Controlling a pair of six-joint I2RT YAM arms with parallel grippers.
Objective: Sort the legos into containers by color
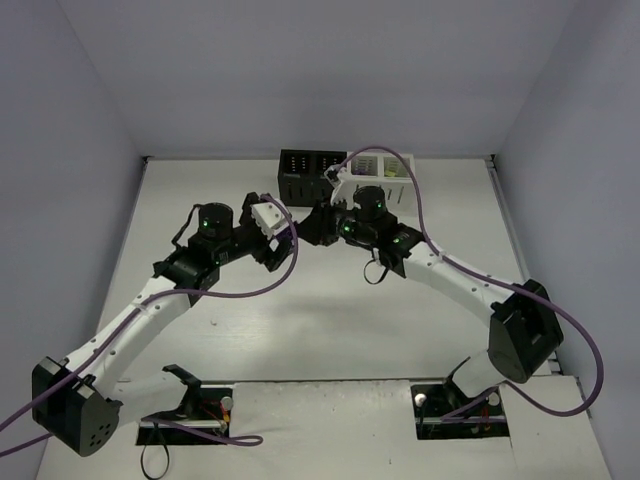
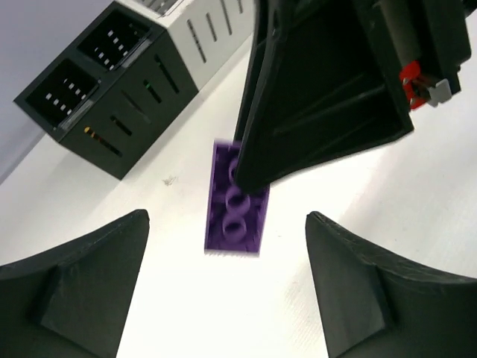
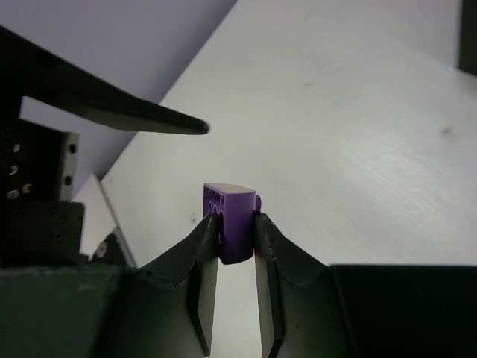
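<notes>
My right gripper is shut on a purple lego, gripping it by its two sides over the white table. In the left wrist view the same purple lego shows its hollow underside, partly covered by the right gripper's black finger. My left gripper is open and empty, with its jaws wide apart on either side of the lego and not touching it. In the top view the two grippers, left and right, meet just in front of the containers. The other legos are not in view on the table.
The black bins and a white bin stand in a row against the back wall. A purple cable arcs over the white bins. One left finger reaches into the right wrist view.
</notes>
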